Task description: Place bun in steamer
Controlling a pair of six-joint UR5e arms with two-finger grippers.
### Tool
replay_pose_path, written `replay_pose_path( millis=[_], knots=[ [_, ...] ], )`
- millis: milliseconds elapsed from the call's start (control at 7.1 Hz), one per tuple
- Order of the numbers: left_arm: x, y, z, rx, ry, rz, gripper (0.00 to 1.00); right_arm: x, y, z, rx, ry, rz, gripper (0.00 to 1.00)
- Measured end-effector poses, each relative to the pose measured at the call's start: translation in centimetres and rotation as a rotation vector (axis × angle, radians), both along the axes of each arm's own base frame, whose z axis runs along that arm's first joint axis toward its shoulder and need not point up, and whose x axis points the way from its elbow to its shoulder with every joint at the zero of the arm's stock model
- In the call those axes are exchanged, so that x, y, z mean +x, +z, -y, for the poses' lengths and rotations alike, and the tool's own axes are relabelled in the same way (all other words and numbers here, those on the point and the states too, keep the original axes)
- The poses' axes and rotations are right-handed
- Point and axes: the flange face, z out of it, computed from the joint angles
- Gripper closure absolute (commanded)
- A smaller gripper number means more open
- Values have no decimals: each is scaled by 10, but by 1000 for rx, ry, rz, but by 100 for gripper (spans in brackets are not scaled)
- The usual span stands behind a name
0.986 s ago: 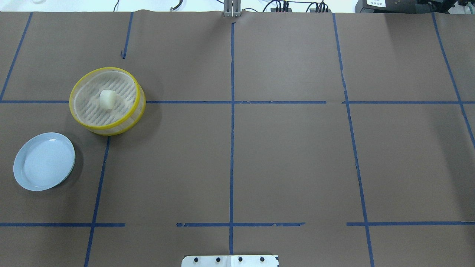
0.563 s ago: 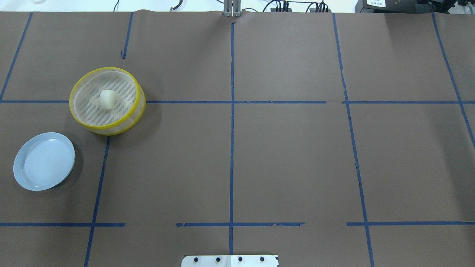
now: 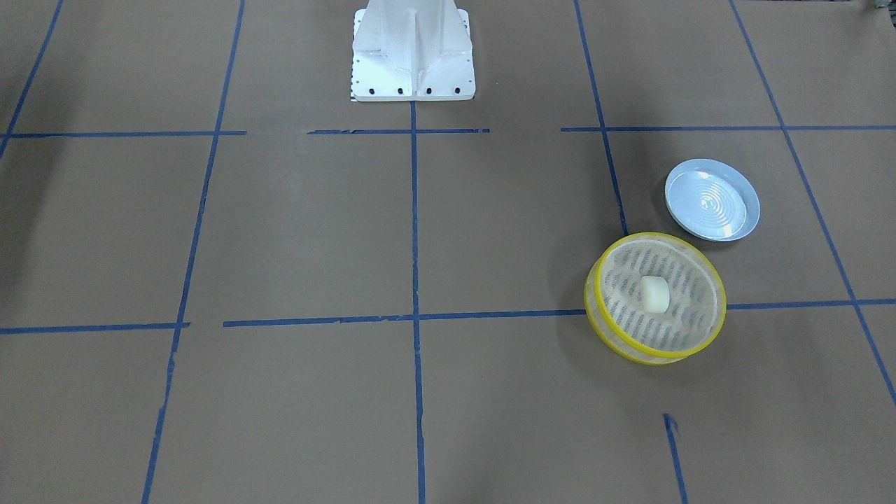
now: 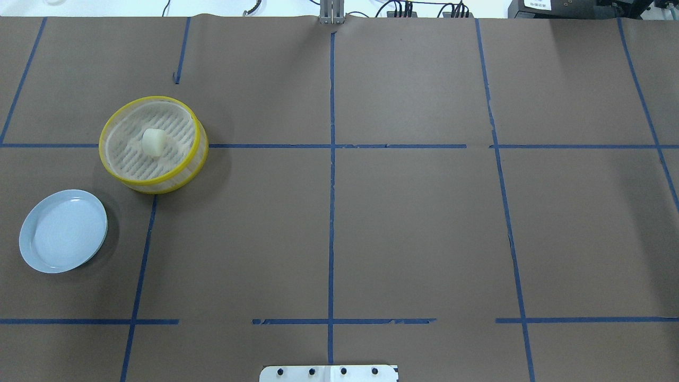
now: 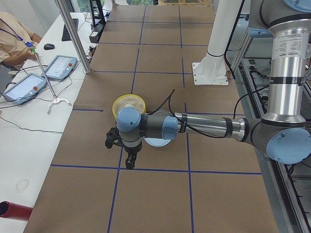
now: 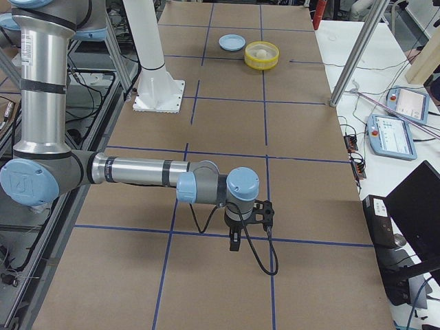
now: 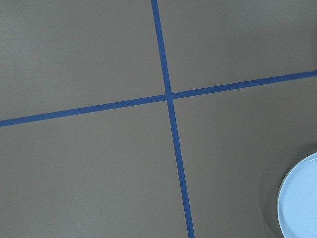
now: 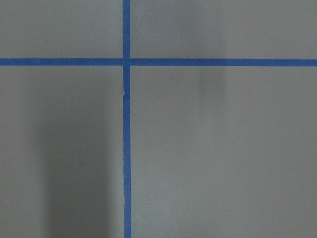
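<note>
A small cream-white bun (image 4: 154,142) sits in the middle of the yellow-rimmed steamer (image 4: 203,154), untouched. The left gripper (image 5: 130,164) hangs over the table near the steamer, with a light blue plate (image 4: 62,231) closer to it. The right gripper (image 6: 235,242) is well away from the steamer. I cannot tell whether either gripper is wide or narrow.

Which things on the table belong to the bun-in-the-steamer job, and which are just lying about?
Part of the job:
bun, sitting on the slatted floor inside the steamer
steamer, the yellow-rimmed basket

Just lying about:
light blue plate, nothing on it, apart from the steamer
blue tape lines on the brown table cover
</note>
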Motion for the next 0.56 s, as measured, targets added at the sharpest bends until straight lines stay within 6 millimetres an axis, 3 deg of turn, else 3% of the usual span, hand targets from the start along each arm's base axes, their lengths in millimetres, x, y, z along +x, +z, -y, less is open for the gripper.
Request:
replay_pose_path(
  millis=[563],
  knots=[
    [1, -7, 2, 14, 2, 5, 0, 0, 0, 0, -1, 0, 0, 0]
  ],
)
